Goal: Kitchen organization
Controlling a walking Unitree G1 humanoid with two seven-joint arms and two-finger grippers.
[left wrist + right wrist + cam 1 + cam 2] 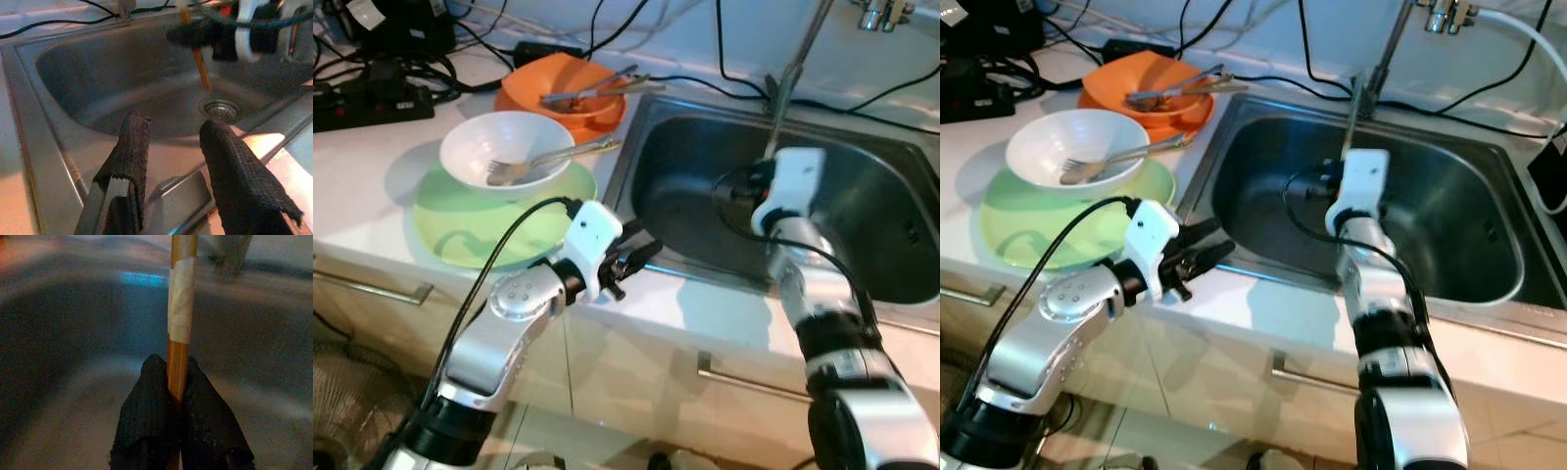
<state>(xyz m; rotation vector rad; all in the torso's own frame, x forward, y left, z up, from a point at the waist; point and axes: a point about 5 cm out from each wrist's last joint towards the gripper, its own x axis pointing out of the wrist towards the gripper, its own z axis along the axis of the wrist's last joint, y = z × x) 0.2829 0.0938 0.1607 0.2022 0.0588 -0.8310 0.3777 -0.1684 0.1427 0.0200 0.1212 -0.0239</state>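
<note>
My right gripper (736, 188) hangs inside the steel sink (675, 147), shut on a wooden stick (178, 357) wrapped with a band of white tape. In the left wrist view the stick (201, 68) points down towards the drain (220, 108). My left gripper (636, 257) is open with nothing between its fingers, over the counter strip at the sink's front left corner. On the counter to the left, a white bowl (480, 147) with a fork (543, 160) in it stands on a green plate (460, 235). Behind it is an orange bowl (538, 83) holding metal utensils (592, 91).
The faucet (1445, 15) rises at the back of the sink. Black cables and a power strip (362, 103) lie along the back left of the counter. Cabinet handles (744, 382) run below the counter edge.
</note>
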